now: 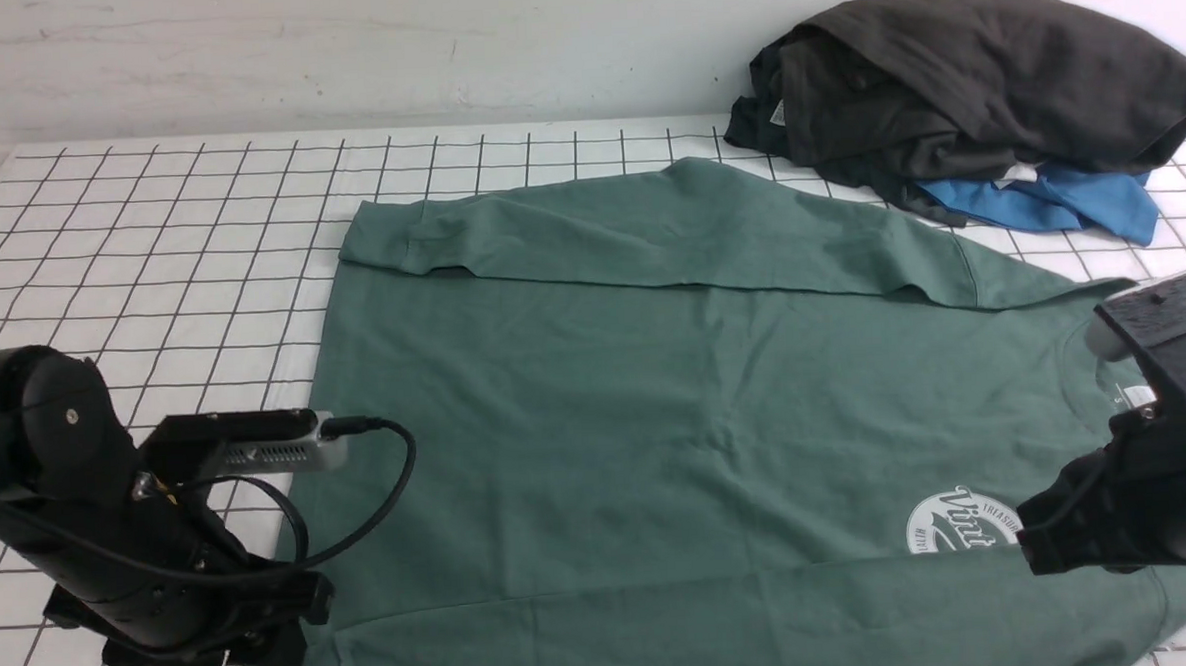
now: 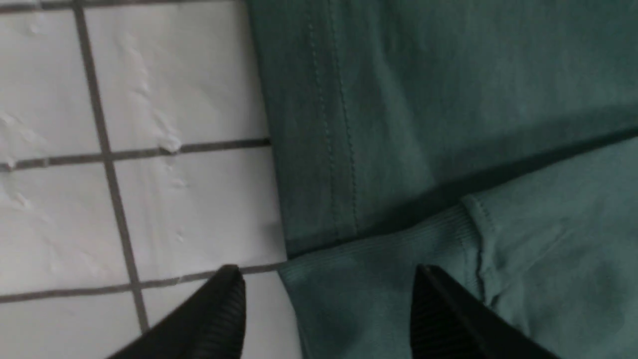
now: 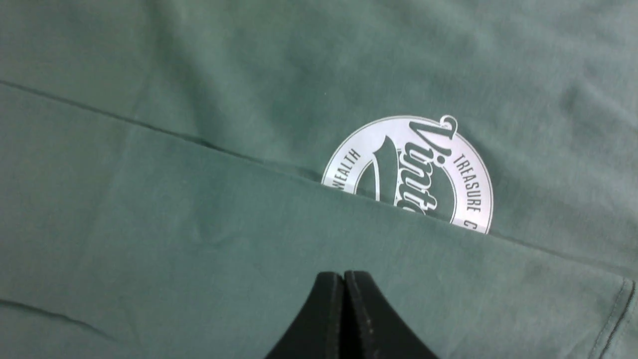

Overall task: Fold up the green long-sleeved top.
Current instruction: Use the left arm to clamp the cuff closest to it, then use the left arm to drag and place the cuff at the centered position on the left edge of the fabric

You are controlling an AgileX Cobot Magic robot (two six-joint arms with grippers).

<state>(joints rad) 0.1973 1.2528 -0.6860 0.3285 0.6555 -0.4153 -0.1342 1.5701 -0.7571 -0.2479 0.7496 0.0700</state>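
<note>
The green long-sleeved top (image 1: pixel 657 420) lies flat on the gridded table, with its far sleeve (image 1: pixel 649 230) folded across the body. Its near sleeve (image 1: pixel 716 628) lies folded along the front and half covers the white round logo (image 1: pixel 962 527) (image 3: pixel 413 169). My left gripper (image 1: pixel 281 642) (image 2: pixel 326 279) stands open at the top's lower left corner. The ribbed cuff (image 2: pixel 359 299) lies below the gap between its fingers, beside the hem (image 2: pixel 324 149). My right gripper (image 1: pixel 1031 544) (image 3: pixel 344 275) is shut with nothing in it, just above the near sleeve by the logo.
A pile of dark grey-black garments (image 1: pixel 962 77) sits at the back right, with a bright blue garment (image 1: pixel 1058 203) under it, close to the top's shoulder. The white grid cloth (image 1: pixel 149 242) stretches to the left. A wall runs behind.
</note>
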